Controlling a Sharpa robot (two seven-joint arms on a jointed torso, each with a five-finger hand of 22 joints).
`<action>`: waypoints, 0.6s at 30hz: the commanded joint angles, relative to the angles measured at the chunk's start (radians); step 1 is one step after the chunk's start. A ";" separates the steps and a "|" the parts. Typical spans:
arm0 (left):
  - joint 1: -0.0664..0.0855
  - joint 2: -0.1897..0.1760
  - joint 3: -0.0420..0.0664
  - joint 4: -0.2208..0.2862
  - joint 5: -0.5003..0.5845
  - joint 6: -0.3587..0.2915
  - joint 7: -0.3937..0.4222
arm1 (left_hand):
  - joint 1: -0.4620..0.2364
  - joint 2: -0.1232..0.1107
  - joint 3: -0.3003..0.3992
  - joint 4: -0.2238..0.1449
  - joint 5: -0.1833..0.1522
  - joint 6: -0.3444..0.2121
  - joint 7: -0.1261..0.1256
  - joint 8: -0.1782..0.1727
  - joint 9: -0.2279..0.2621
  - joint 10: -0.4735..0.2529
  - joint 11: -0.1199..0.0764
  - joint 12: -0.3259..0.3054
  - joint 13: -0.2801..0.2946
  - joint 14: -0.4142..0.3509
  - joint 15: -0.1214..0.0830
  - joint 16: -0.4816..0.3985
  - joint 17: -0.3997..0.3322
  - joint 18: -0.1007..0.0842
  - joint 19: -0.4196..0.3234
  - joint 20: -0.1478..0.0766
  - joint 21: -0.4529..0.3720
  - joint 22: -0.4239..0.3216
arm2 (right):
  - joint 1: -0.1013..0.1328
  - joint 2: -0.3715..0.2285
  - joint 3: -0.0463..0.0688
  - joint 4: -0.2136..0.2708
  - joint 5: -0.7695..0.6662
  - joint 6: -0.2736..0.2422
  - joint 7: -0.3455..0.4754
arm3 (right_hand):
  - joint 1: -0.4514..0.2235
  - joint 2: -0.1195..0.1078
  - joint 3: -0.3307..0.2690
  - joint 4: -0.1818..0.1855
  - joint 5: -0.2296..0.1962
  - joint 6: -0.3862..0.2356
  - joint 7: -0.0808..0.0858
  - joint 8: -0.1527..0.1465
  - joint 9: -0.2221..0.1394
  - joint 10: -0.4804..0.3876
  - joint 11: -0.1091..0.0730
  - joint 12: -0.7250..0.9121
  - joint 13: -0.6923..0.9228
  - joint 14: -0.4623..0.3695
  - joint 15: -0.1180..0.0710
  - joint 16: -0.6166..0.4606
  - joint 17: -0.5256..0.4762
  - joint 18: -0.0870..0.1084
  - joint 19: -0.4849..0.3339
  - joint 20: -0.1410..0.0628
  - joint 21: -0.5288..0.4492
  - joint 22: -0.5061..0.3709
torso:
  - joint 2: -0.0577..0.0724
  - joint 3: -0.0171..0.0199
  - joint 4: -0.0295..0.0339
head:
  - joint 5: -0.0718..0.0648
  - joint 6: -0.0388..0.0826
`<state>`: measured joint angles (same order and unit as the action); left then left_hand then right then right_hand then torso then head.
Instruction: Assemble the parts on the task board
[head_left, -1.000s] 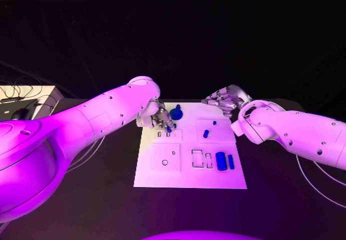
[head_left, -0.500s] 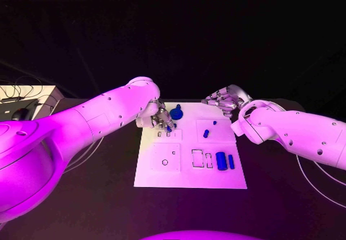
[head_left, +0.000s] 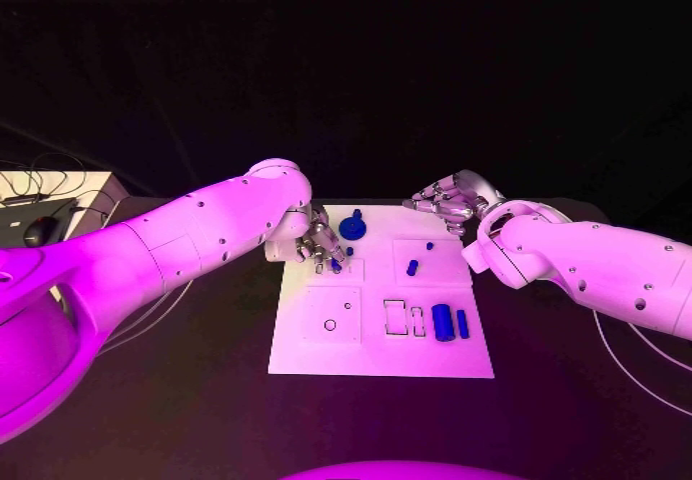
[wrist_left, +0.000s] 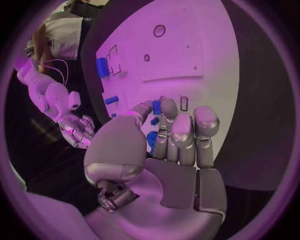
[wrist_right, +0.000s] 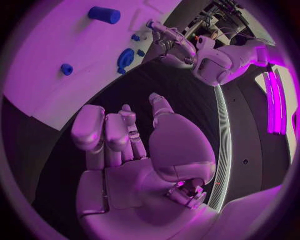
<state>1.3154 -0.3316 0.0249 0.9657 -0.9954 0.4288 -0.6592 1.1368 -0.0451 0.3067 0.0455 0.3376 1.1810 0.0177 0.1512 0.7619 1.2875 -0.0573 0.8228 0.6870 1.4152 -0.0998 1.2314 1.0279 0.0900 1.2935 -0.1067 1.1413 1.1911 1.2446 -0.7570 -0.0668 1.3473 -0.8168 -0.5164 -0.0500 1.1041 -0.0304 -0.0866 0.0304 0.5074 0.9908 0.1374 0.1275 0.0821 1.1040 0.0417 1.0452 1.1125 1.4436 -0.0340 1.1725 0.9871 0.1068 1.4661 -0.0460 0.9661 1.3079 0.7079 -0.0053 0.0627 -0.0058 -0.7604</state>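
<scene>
- Several blue parts already sit on the task board (head_left: 378, 345): two pieces (head_left: 450, 322) lying flat near the front right, a small peg (head_left: 413, 267) mid-board, and a round part (head_left: 353, 228) at the far edge.
- The left hand (head_left: 320, 243) hangs over the board's far left corner, fingers close together around a small blue piece (head_left: 338, 259); I cannot tell whether it truly holds it.
- The right hand (head_left: 450, 200) hovers off the far right corner, fingers loosely curled, holding nothing.
- Outlined slots lie vacant, so much assembly remains.
</scene>
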 joint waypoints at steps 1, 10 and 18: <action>-0.001 -0.010 0.001 0.029 0.019 -0.030 0.002 | 0.034 0.027 0.149 -0.142 0.004 0.007 -0.004 0.004 0.001 0.009 -0.007 0.002 -0.001 0.003 -0.002 -0.003 0.000 -0.004 0.005 0.005 0.002 0.004 | -0.001 -0.001 0.000 0.000 -0.009 0.014 0.008 | -0.005 0.001 -0.006 -0.001 0.006 0.001 0.006 -0.003 0.001 -0.006 -0.001 -0.006 -0.001 -0.003 -0.004 -0.004 -0.001 0.007 0.049 -0.005 -0.004 0.126 | -0.002 -0.0018 0.0030 | 0.001 -0.002; -0.009 -0.029 0.001 0.064 0.009 -0.097 0.015 | 0.030 0.024 0.164 -0.142 0.005 0.008 -0.005 0.007 0.004 0.012 -0.008 0.000 -0.001 0.003 -0.003 -0.002 -0.002 -0.005 0.008 0.003 0.005 0.007 | -0.003 -0.003 0.000 -0.001 -0.009 0.016 0.008 | -0.006 0.004 -0.006 -0.004 0.006 0.001 0.006 -0.003 0.001 -0.006 -0.001 -0.004 0.000 -0.003 -0.004 -0.006 0.000 0.006 0.050 -0.006 -0.007 0.126 | -0.004 -0.0017 0.0035 | 0.003 -0.002; -0.016 -0.029 0.000 0.066 0.005 -0.108 0.019 | 0.029 0.025 0.165 -0.141 0.005 0.008 -0.005 0.008 0.004 0.013 -0.008 0.001 -0.001 0.003 -0.003 -0.002 -0.003 -0.005 0.009 0.003 0.005 0.008 | -0.004 -0.002 0.000 -0.001 -0.008 0.017 0.008 | -0.006 0.004 -0.006 -0.004 0.006 0.001 0.006 -0.003 0.001 -0.006 -0.001 -0.004 0.000 -0.003 -0.004 -0.006 0.000 0.006 0.050 -0.006 -0.007 0.126 | -0.002 -0.0011 0.0024 | 0.006 -0.002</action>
<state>1.3009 -0.3618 0.0250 1.0287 -0.9887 0.3436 -0.6538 1.1368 -0.0451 0.3167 0.0555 0.3399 1.1837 0.0151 0.1555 0.7652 1.2909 -0.0603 0.8228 0.6871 1.4152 -0.0998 1.2314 1.0261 0.0900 1.2971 -0.1031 1.1413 1.1983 1.2413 -0.7591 -0.0666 1.3459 -0.8170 -0.5131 -0.0499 1.1041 -0.0304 -0.0895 0.0275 0.5074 0.9918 0.1364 0.1275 0.0821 1.1041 0.0417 1.0452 1.1125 1.4436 -0.0340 1.1725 0.9871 0.1067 1.4661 -0.0460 0.9661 1.3076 0.7048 -0.0071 0.0662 -0.0004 -0.7618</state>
